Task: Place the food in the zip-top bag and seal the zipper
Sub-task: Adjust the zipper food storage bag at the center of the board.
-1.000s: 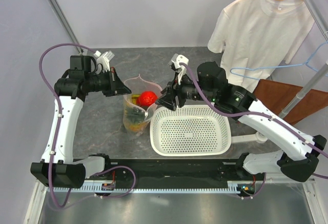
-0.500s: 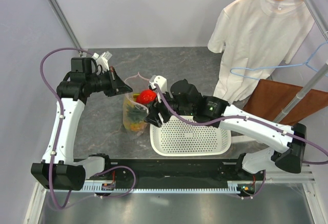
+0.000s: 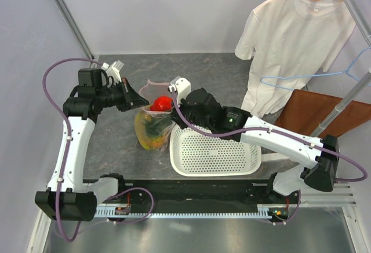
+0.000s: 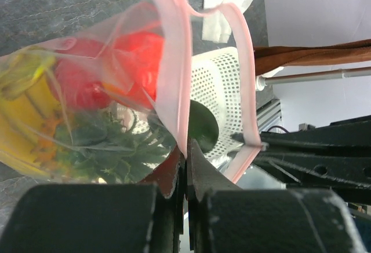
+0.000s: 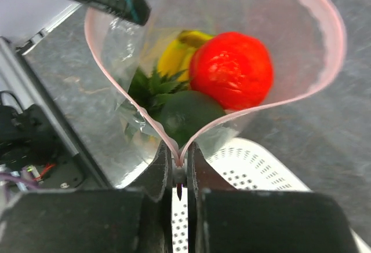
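Right jaws moved onto zipper (image 4: 174, 62); bag (image 3: 152, 128) mouth upward, stretched left-right.

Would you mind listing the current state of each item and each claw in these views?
zip-top bag: mouth open, held at two spots on its rim.
zipper: unsealed, lips apart.
red apple: inside the bag.
banana bunch: inside the bag.
avocado: inside the bag.
white basket: empty.
left claw: shut on the zipper strip.
right claw: shut on the zipper strip.
T-shirt: hanging.

right end effector (image 5: 180, 161) crossed over and clamped the zipper (image 4: 175, 62).
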Tool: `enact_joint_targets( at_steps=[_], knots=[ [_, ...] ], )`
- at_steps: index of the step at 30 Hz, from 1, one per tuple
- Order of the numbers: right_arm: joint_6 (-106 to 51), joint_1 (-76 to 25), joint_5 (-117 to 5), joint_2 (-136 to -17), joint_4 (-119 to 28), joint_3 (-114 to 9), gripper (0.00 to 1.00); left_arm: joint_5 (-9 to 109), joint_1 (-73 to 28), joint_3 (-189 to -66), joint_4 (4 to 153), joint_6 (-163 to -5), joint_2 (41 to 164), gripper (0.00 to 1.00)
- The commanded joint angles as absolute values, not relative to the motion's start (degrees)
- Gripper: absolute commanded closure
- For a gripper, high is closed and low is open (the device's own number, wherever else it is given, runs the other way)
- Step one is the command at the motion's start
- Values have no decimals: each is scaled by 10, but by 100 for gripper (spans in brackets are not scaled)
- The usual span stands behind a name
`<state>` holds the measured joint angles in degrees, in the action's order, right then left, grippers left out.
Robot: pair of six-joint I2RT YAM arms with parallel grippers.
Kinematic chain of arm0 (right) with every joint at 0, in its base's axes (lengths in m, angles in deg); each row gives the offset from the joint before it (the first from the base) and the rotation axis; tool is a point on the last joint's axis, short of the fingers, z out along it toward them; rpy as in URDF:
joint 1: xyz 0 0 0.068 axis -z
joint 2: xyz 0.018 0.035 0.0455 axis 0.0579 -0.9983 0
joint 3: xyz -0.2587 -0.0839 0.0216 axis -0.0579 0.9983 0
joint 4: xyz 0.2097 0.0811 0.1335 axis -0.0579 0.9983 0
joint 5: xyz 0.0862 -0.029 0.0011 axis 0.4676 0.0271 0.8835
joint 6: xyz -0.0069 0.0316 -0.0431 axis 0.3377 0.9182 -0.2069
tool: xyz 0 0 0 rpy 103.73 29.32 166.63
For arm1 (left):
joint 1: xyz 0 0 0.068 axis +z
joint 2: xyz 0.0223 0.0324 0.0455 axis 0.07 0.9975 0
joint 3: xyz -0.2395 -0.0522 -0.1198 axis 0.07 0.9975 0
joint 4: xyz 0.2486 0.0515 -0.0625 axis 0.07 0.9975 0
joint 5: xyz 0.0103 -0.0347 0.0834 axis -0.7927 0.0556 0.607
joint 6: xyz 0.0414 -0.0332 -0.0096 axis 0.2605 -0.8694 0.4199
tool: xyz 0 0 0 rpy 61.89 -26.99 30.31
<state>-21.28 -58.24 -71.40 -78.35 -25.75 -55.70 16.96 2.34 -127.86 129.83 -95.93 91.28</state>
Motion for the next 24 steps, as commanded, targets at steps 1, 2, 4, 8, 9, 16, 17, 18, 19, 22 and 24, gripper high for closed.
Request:
enact_joint_targets(
  at_steps=[1,2,4,8,9,16,17,18,19,22,24],
  knots=[
    [-270,-582,-768,-756,-271,-589,100,146,32,-1280,1292,-960,885,98],
    [-301,-581,-764,-744,-272,-588,100,146,34,-1282,1299,-955,884,98],
    [-336,-579,-716,-729,-278,-585,100,148,36,-1290,1308,-928,880,98],
    [-495,-579,-618,-692,-281,-589,100,139,36,-1315,1342,-837,868,94],
    [-517,-578,-609,-688,-277,-588,100,142,36,-1320,1351,-815,862,87],
    [-675,-579,-485,-648,-258,-499,100,150,36,-1369,1386,-565,815,21],
    [-683,-579,-478,-646,-260,-494,100,155,36,-1379,1384,-532,805,21],
    [-697,-579,-472,-645,-267,-490,100,169,36,-1381,1380,-479,802,21],
    [-701,-579,-469,-645,-269,-488,100,172,37,-1381,1372,-449,798,21],
    [-726,-579,-452,-654,-276,-490,100,183,36,-1377,1360,-379,807,21],
    [-729,-583,-444,-665,-288,-497,100,183,38,-1381,1350,-359,830,25]
  ],
)
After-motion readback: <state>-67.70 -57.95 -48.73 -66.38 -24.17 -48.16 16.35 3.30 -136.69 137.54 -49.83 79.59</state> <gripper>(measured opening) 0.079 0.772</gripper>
